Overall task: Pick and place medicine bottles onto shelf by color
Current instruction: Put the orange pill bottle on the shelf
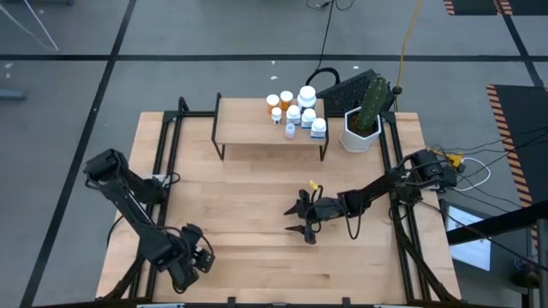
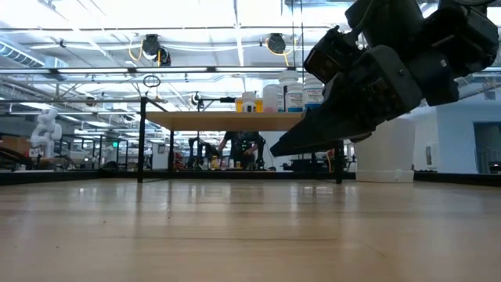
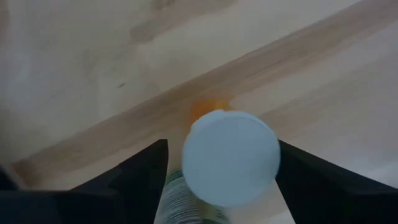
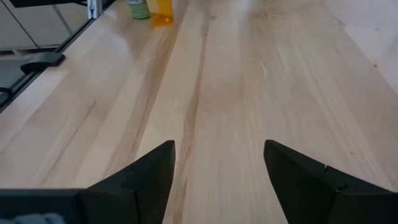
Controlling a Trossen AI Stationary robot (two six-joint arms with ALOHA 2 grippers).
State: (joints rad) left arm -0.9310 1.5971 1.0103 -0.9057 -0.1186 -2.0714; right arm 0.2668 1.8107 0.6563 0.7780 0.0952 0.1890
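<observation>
white-capped orange bottle (image 3: 229, 158), labelled side

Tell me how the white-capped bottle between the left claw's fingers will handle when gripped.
The white-capped bottle looks round and smooth, so it may slip or twist unless squeezed squarely. It seems small and probably light. The left claw stands open around it with gaps either side; an off-centre close could tip it.
</observation>
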